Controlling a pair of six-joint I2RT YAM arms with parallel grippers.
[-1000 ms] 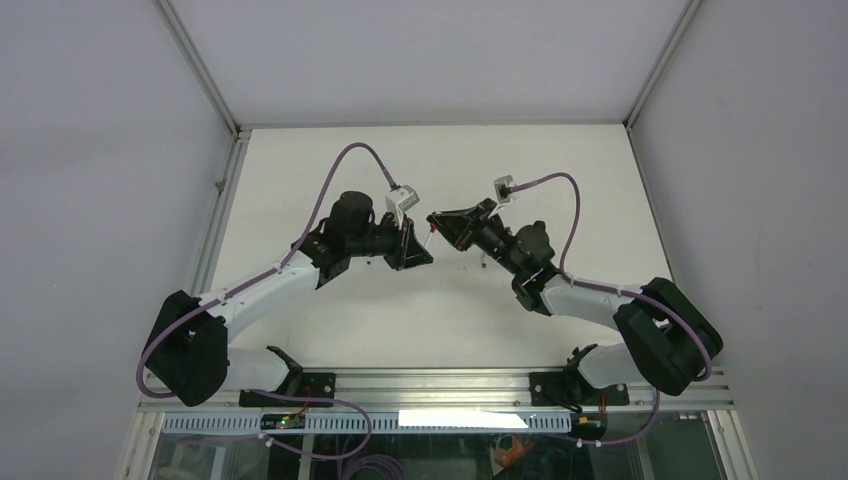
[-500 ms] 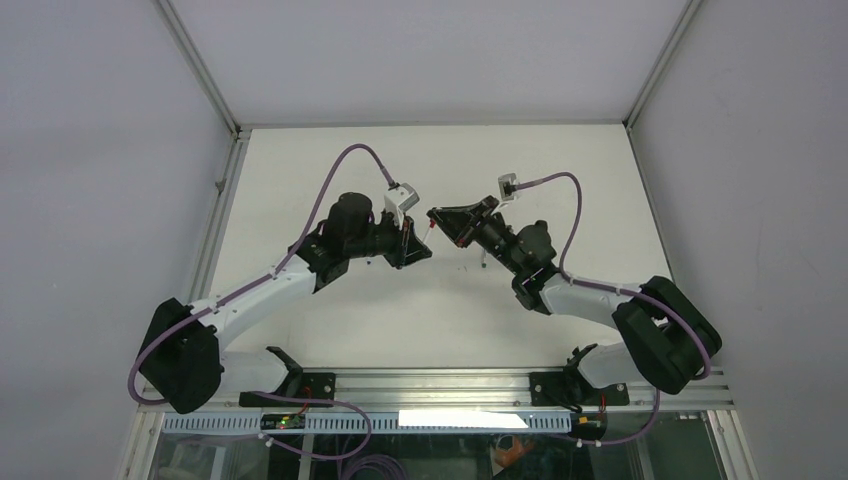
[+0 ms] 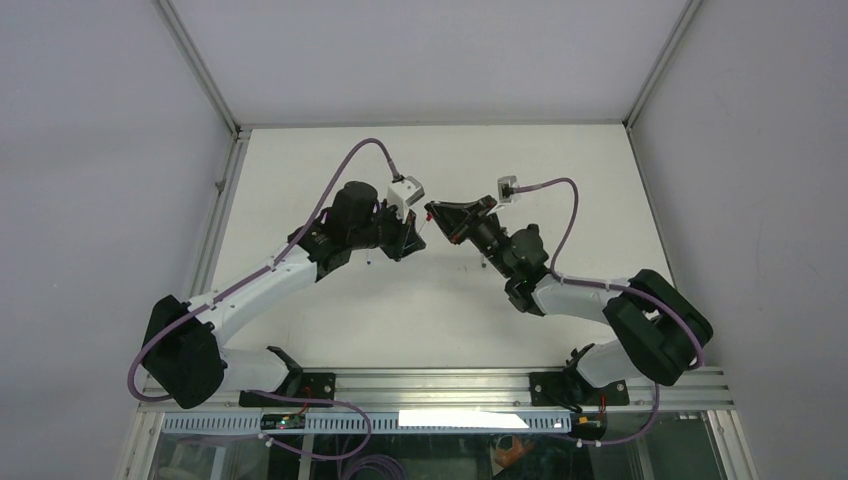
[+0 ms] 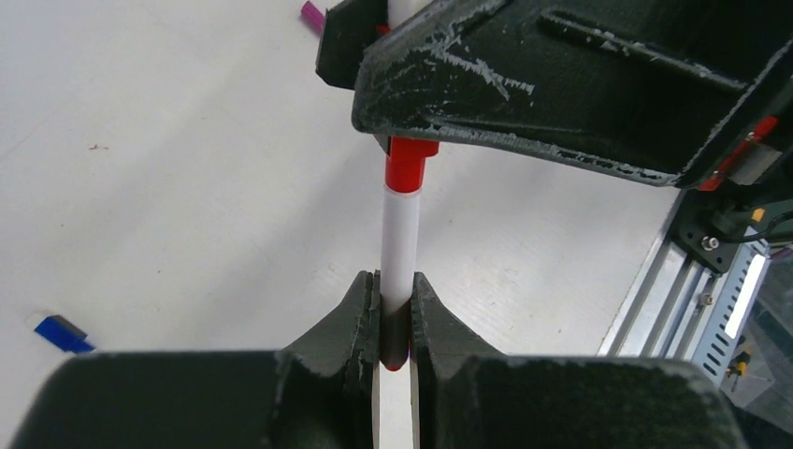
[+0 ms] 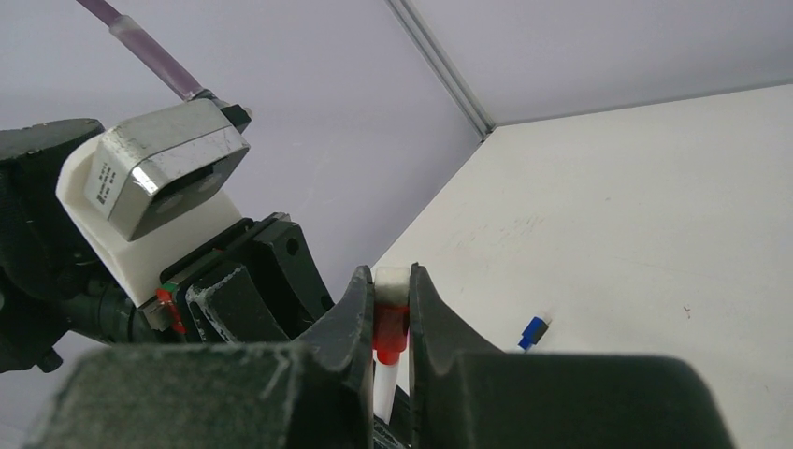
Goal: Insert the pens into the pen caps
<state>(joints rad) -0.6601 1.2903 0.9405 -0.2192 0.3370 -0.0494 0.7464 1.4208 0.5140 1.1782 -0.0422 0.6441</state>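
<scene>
My left gripper (image 4: 396,281) is shut on a thin white pen (image 4: 400,238) and holds it above the table. The pen's far end sits in the red cap (image 4: 410,164). My right gripper (image 5: 391,276) is shut on that red cap (image 5: 390,332), and the white barrel (image 5: 382,393) comes out below it. In the top view the two grippers meet tip to tip, left (image 3: 415,232) and right (image 3: 437,215). A blue cap (image 4: 64,333) and a magenta cap (image 4: 312,13) lie loose on the table. The blue cap also shows in the right wrist view (image 5: 534,331). The other pens are hidden.
The white table (image 3: 560,160) is walled by grey panels with metal corner posts (image 3: 200,70). A metal rail (image 3: 430,385) runs along the near edge. The left wrist camera block (image 5: 168,168) is close to my right fingers.
Both grippers have moved a little farther from the bases and closer together. The gap between pen and red cap has closed.
</scene>
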